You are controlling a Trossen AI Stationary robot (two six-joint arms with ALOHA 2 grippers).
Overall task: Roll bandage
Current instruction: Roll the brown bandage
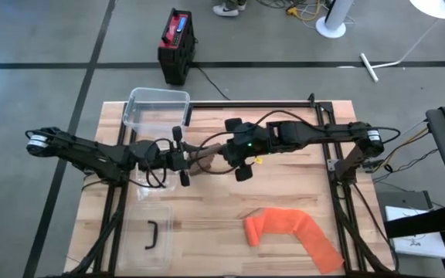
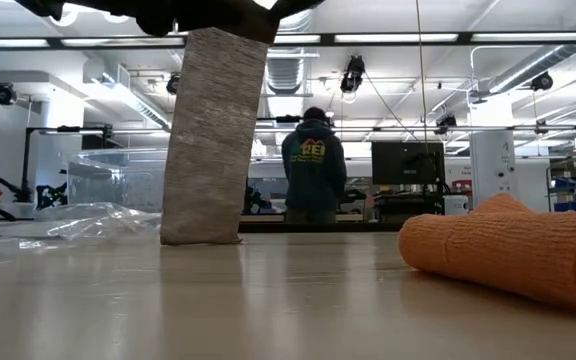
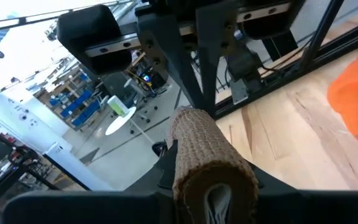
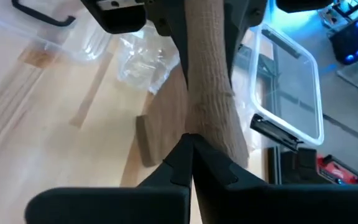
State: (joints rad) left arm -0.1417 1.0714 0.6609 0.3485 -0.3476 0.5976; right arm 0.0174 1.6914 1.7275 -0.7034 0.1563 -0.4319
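**Now only the left gripper holds the brown bandage mid-table**

From the left, I see my left gripper (image 1: pixel 182 158) with narrow jaws clamped on the rolled end of the bandage (image 1: pixel 202 157). Behind it sits a clear bin (image 1: pixel 139 99); it is empty. My right gripper (image 1: pixel 234 161) is shut and empty, against the bandage. An orange bandage (image 1: pixel 292 234) lies near the front right.

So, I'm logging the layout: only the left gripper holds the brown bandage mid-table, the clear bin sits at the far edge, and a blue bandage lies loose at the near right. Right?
One slip: the loose bandage at the near right is orange, not blue, as the high view shows. The rest stands: only the left gripper holds the brown bandage, clear bin at the far edge.
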